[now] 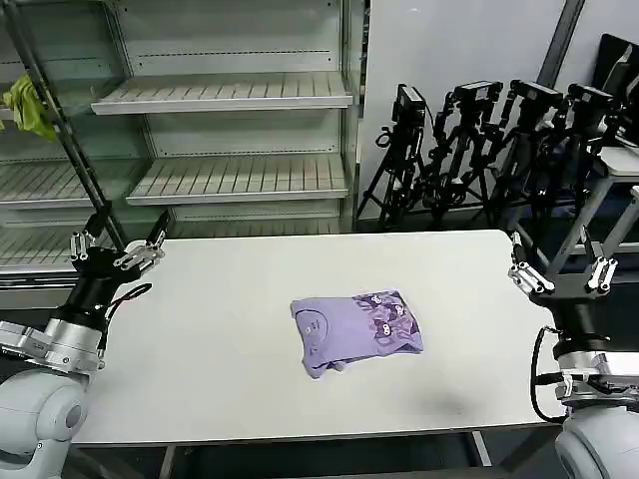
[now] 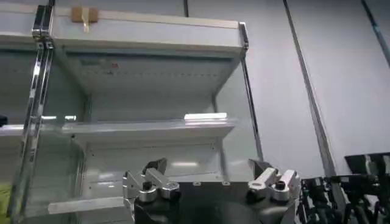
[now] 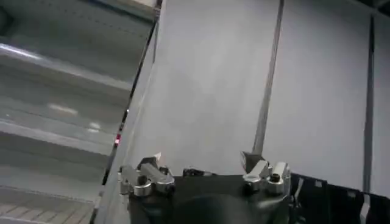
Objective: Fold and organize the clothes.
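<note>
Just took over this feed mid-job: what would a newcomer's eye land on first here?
The lavender T-shirt, folded into a compact bundle with its cartoon print up, lies alone at the middle of the white table. The left gripper and right gripper are raised at the table's two sides, fingers open and holding nothing. Behind stand bare shelves and black tripods.

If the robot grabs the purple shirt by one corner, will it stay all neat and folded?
Probably not. The purple T-shirt is soft cloth folded in loose layers on the table, so lifted by one corner it would likely droop and unfold. It looks thin and light, so a push might bunch it up rather than slide it whole. Both the left gripper and right gripper are open, away from it.
</note>
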